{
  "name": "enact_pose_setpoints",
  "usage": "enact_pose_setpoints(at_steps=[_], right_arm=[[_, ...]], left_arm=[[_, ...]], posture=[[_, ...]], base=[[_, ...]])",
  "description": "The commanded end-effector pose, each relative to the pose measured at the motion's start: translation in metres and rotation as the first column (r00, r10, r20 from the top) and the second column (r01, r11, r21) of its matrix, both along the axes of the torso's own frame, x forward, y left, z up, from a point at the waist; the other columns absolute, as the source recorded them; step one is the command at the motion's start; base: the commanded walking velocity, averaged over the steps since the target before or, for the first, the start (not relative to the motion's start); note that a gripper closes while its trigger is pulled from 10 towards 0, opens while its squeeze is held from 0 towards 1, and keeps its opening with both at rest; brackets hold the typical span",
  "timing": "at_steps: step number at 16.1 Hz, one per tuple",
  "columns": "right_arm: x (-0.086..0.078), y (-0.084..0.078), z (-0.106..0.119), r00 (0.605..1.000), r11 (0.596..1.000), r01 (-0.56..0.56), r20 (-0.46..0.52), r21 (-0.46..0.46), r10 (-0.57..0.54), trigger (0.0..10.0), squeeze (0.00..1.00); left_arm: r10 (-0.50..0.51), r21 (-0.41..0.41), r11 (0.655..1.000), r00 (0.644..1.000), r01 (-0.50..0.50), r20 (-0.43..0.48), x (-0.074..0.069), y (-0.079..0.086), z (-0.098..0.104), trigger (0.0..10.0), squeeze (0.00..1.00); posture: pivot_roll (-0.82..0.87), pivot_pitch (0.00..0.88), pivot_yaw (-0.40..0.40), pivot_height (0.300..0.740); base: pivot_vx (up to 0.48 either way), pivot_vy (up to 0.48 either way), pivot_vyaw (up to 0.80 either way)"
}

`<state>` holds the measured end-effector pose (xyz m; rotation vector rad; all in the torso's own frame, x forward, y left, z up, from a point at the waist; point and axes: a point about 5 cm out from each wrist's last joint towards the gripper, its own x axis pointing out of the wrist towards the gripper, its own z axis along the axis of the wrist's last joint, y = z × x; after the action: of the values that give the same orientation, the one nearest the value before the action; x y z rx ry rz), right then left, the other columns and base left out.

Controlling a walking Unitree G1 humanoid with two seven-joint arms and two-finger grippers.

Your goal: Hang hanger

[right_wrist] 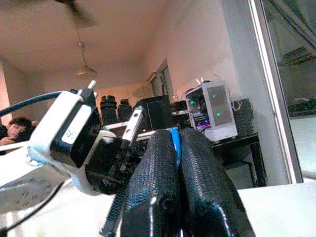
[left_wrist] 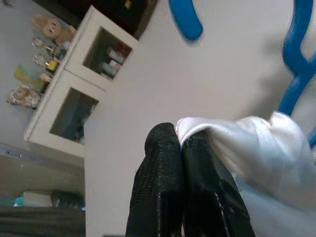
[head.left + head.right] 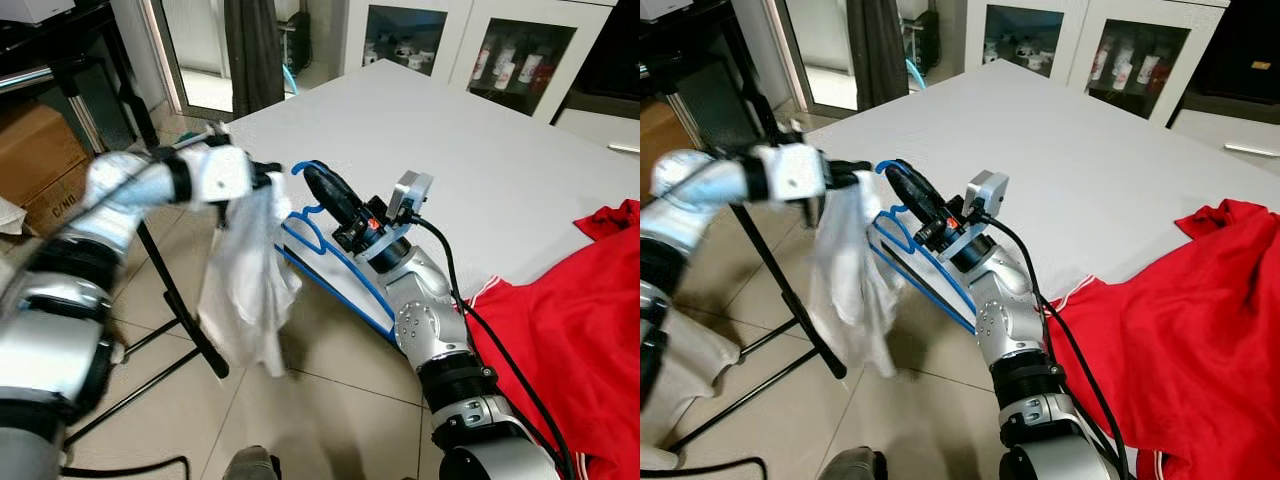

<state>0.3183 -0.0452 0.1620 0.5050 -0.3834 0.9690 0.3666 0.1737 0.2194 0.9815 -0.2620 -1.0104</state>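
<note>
1. The right end effector [image 3: 322, 185] is reaching forward from low in the head views, its fingers closed on the blue hanger [image 3: 330, 255] near its hook.
2. The hanger is hanging in the air at the corner of the white table [image 3: 480, 150], above the tiled floor [image 3: 330, 400].
3. The left end effector [image 3: 268, 178] is pinching the top of a white garment [image 3: 245, 280], fingers shut, just beside the hanger.
4. A red garment [image 3: 570, 330] is lying on the table.
</note>
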Motion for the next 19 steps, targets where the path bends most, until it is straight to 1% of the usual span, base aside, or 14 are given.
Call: enact_pose_setpoints(at_steps=[1,2,3,5,6,7,10,11,12,13,15,16,17,19], right_arm=[[-0.006,0.027,0.008,0.999,0.996,-0.042,0.006,0.079,0.042,10.0,0.0],[-0.006,0.027,0.008,0.999,0.996,-0.039,0.005,0.08,0.038,10.0,0.0],[-0.004,0.026,0.008,1.0,0.995,-0.017,-0.01,0.094,0.018,10.0,0.0],[-0.002,0.024,0.008,0.999,0.994,0.009,-0.033,0.109,-0.005,10.0,0.0],[0.001,0.022,0.007,0.998,0.993,0.034,-0.057,0.116,-0.027,10.0,0.0],[0.008,0.015,0.006,0.989,0.983,0.091,-0.134,0.161,-0.07,10.0,0.0],[0.017,0.006,0.003,0.966,0.962,0.152,-0.238,0.225,-0.097,10.0,0.0],[0.021,0.001,-0.002,0.949,0.947,0.179,-0.302,0.268,-0.094,10.0,0.0],[0.023,-0.001,-0.005,0.939,0.942,0.197,-0.327,0.273,-0.102,10.0,0.0],[0.025,-0.004,-0.01,0.923,0.935,0.233,-0.365,0.268,-0.125,10.0,0.0],[0.026,-0.005,-0.013,0.911,0.931,0.261,-0.383,0.255,-0.151,10.0,0.0],[0.025,-0.005,-0.012,0.914,0.932,0.258,-0.377,0.255,-0.15,10.0,0.0],[0.024,-0.003,-0.01,0.922,0.933,0.242,-0.364,0.267,-0.134,10.0,0.0],[0.021,0.001,-0.008,0.935,0.94,0.208,-0.337,0.27,-0.11,10.0,0.0]], left_arm=[[0.021,-0.079,0.997,0.998,-0.017,0.056,0.001,-0.003,0.007,10.0,0.0],[0.033,-0.105,0.994,0.998,-0.026,0.062,0.002,-0.005,0.006,10.0,0.0],[0.082,-0.174,0.982,0.995,-0.07,0.062,0.005,-0.007,0.005,10.0,0.0],[0.117,-0.222,0.97,0.992,-0.103,0.054,0.006,-0.007,0.003,10.0,0.0],[0.131,-0.245,0.963,0.99,-0.115,0.052,0.006,-0.006,0.003,10.0,0.0],[0.155,-0.281,0.95,0.986,-0.134,0.054,0.007,-0.006,0.003,10.0,0.0],[0.176,-0.311,0.938,0.983,-0.152,0.052,0.007,-0.005,0.002,10.0,0.0],[0.185,-0.316,0.935,0.982,-0.162,0.045,0.008,-0.006,0.0,10.0,0.0],[0.189,-0.319,0.933,0.981,-0.168,0.037,0.009,-0.007,-0.001,10.0,0.0],[0.2,-0.331,0.926,0.98,-0.183,0.017,0.011,-0.008,-0.002,10.0,0.0],[0.233,-0.338,0.914,0.972,-0.224,-0.015,0.015,-0.011,-0.005,10.0,0.0],[0.242,-0.334,0.913,0.97,-0.236,-0.023,0.017,-0.012,-0.006,10.0,0.0],[0.261,-0.329,0.907,0.964,-0.262,-0.05,0.018,-0.015,-0.012,10.0,0.0],[0.263,-0.316,0.908,0.961,-0.276,-0.086,0.018,-0.02,-0.022,10.0,0.0]], posture=[[0.09,0.0,0.035,0.74],[0.09,0.0,0.035,0.74],[0.09,0.0,0.035,0.74],[0.1,0.0,0.032,0.74],[0.1,0.0,0.032,0.74],[0.1,0.0,0.032,0.74],[0.1,0.0,0.037,0.74],[0.1,0.0,0.04,0.74],[0.1,0.0,0.04,0.74],[0.1,0.0,0.044,0.74],[0.1,0.0,0.049,0.74],[0.1,0.0,0.053,0.74],[0.08,0.0,0.06,0.74],[0.07,0.0,0.068,0.74]], base=[[0.0,0.0,0.0],[0.0,0.0,0.0],[0.0,0.0,0.0],[0.0,0.0,0.0],[0.0,0.0,0.0],[0.0,0.0,0.0],[0.0,0.0,0.0],[0.0,0.0,0.0],[0.0,0.0,0.0],[0.0,0.0,0.0],[0.0,0.0,0.0],[0.0,0.0,0.0],[0.0,0.0,0.0],[0.0,0.0,0.0]])
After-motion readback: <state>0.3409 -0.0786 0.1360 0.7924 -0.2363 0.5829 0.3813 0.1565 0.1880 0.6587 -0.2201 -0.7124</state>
